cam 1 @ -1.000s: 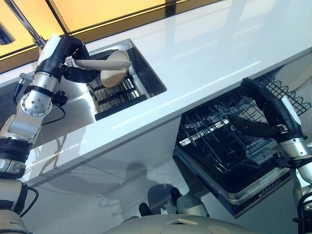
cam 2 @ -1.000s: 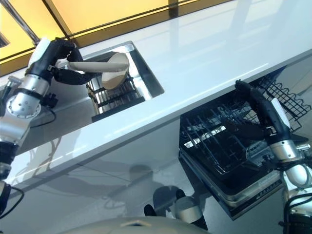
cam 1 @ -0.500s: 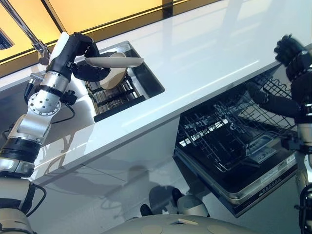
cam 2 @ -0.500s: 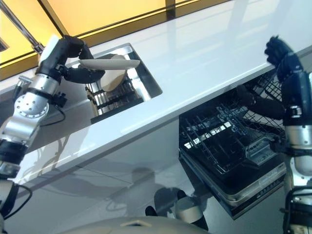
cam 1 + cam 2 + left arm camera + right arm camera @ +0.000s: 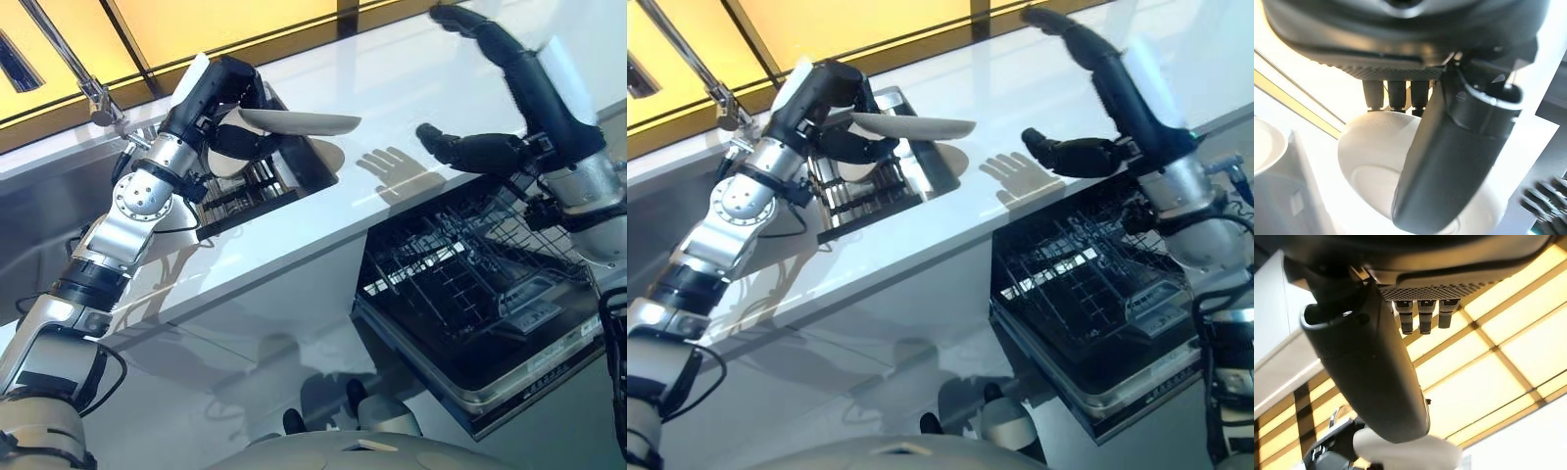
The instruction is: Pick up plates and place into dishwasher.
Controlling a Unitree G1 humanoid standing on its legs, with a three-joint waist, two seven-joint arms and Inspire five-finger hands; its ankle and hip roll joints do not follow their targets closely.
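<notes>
My left hand [image 5: 227,90] is shut on a pale plate [image 5: 304,122] and holds it level above the right rim of the sink [image 5: 313,171]. In the left wrist view the thumb [image 5: 1449,156] lies across the plate [image 5: 1366,166]. My right hand [image 5: 534,83] hovers open above the white counter [image 5: 392,59], fingers spread and thumb towards the plate, a short gap away. A second plate [image 5: 859,172] stands in the sink's rack, mostly hidden behind my left hand. The dishwasher's dark wire rack [image 5: 441,284] is pulled out below the counter edge.
A chrome faucet [image 5: 69,64] rises behind the sink at the left. The dishwasher's open door [image 5: 509,377] juts out under the rack. A wire basket [image 5: 549,211] sits at the rack's far right. The counter stretches wide behind both hands.
My left hand has carried the plate to the right, from over the sink to its right rim. My right hand has risen from the dishwasher rack to above the counter, open.
</notes>
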